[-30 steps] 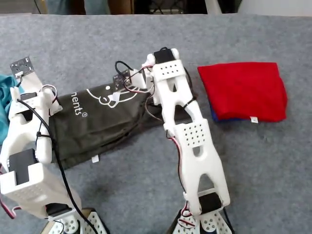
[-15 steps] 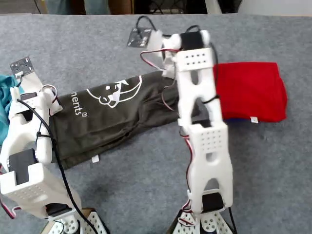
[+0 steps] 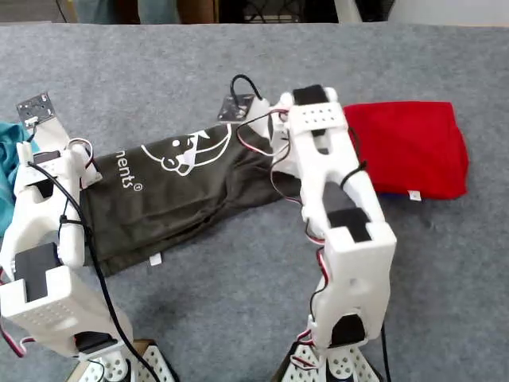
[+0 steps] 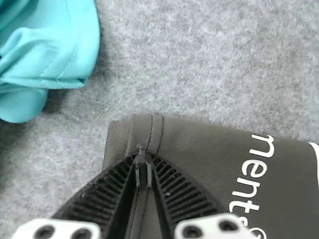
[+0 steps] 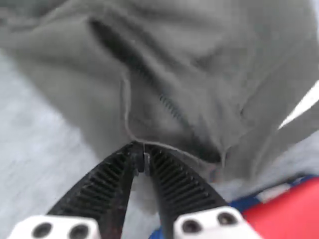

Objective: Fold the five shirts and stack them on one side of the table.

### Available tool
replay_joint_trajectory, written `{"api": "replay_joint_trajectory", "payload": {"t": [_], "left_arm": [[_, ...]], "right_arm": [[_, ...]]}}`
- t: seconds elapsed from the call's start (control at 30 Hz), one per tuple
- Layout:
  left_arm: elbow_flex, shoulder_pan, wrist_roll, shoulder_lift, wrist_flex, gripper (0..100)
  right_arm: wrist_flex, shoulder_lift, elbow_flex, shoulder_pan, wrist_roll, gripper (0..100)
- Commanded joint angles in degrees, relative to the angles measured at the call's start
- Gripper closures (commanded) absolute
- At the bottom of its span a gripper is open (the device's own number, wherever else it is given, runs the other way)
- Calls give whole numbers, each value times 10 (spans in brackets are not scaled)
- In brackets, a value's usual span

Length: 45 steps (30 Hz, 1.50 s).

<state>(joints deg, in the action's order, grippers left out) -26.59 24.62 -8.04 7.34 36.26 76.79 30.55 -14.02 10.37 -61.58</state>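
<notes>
A teal shirt (image 3: 6, 159) lies bunched up at the far left of the grey table (image 3: 238, 302). Next to it, the left gripper (image 4: 142, 167) is pinched tight on the left end of the long dark shirt (image 3: 175, 195). The right gripper (image 5: 139, 160) is squeezed closed on the shirt's other end. At the right, a folded red shirt (image 3: 406, 147) sits on a blue one (image 5: 251, 201).

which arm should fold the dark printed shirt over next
Probably right: right gripper is shut on the end of the dark printed shirt near the red folded shirt; left gripper anchors the far end.
</notes>
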Motion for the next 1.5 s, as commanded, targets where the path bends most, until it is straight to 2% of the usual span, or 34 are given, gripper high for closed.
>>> {"api": "replay_joint_trajectory", "payload": {"t": [0.0,0.23,0.37,0.63,0.73,0.9,0.97,1.07,1.13,1.3,1.47], "left_arm": [[1,0,-1,-31,-6,970],[2,0,-1,-31,-6,970],[1,0,-1,-31,-6,970],[7,1,-1,-38,1,970],[43,1,4,-59,65,970],[146,0,4,-126,258,946],[176,0,4,-146,327,866],[179,9,0,-149,386,723],[161,36,2,-130,393,698],[131,105,6,-35,350,698],[131,110,36,59,324,698]], "right_arm": [[-37,36,-48,12,-6,983],[-37,152,-235,2,42,983],[-33,204,-290,-2,42,983],[241,170,-473,-1,40,984],[245,137,-509,-11,53,984],[245,7,-393,-7,85,984],[244,-53,-303,0,88,984],[244,-131,-168,6,87,984],[229,-173,-88,11,87,984],[182,-247,50,14,89,984],[171,-280,102,15,91,984]]}}
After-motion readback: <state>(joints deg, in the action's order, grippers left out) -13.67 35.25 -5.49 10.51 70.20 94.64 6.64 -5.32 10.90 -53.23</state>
